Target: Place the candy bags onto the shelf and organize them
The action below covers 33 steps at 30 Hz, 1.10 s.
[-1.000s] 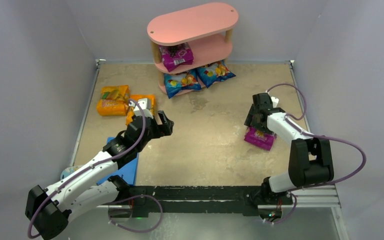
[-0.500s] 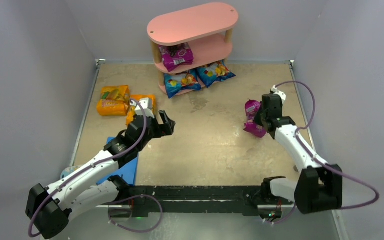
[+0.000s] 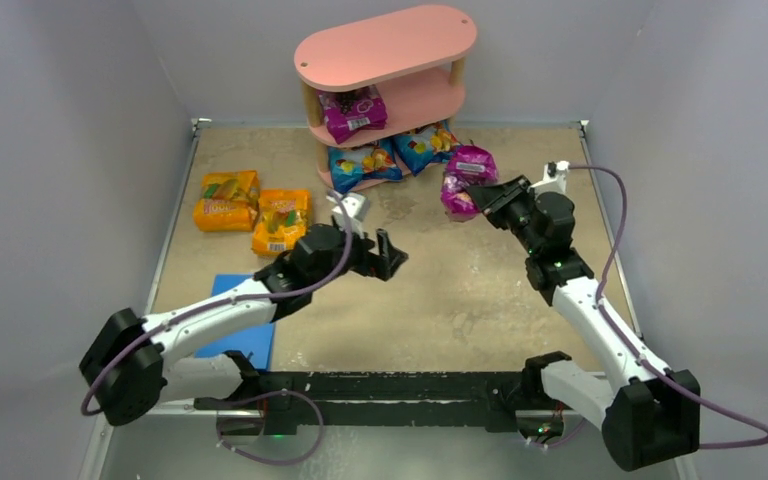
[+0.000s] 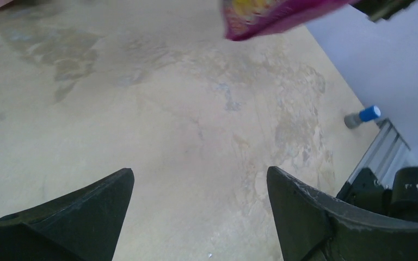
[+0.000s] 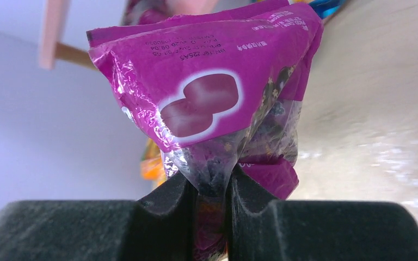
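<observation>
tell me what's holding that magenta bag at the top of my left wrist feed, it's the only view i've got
observer: the right gripper has the magenta bag pinched by one edge, jaws shut on it.
operator: where's the shelf from there
observer: the shelf stands beyond the bag and to its left; its middle board holds another magenta bag.
operator: anything left to pick up
observer: one orange bag and a second orange bag lie side by side on the table, left of the open left gripper.

A flat blue mat (image 3: 258, 346) lies on the beige table (image 3: 440, 290).
</observation>
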{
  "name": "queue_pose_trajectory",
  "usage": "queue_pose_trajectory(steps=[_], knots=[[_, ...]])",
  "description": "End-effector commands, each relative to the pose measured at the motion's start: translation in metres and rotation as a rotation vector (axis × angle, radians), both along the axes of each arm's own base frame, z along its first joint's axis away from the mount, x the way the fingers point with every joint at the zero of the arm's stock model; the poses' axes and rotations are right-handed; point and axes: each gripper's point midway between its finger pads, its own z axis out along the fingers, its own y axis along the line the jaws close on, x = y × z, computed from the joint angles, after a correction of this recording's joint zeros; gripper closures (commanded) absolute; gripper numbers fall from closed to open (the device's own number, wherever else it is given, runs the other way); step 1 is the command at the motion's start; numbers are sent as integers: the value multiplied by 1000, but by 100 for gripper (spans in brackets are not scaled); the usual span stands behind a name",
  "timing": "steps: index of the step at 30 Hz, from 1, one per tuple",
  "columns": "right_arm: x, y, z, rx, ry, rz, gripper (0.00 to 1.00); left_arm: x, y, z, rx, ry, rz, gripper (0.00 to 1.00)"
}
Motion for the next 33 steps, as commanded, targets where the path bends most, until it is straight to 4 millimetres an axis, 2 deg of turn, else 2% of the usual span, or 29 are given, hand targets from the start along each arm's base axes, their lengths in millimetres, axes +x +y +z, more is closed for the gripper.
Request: queue_pose_trajectory(steps=[1,4,10,17,26,28,30,31,33], knots=[[-10,37,115,247,-282,104,84,-4,-60,46,20,-264,-118,9],[-11,45,121,270,-266,132,82,6,-73,51,40,-319,-46,7],[-22,57,109,354,-211,197,82,29,-77,76,7,-404,66,5],[-37,70,110,401,-193,278,81,51,-86,72,86,-443,124,4],[-45,79,93,395,-124,340,80,70,-92,89,148,-500,175,6],[-45,82,87,388,-105,353,79,70,-94,92,143,-513,169,9],[-45,85,81,379,-90,367,78,70,-98,94,135,-517,155,20],[-45,87,78,372,-79,374,77,69,-99,95,131,-520,149,28],[-46,90,70,345,-62,391,75,71,-99,96,128,-505,162,59]])
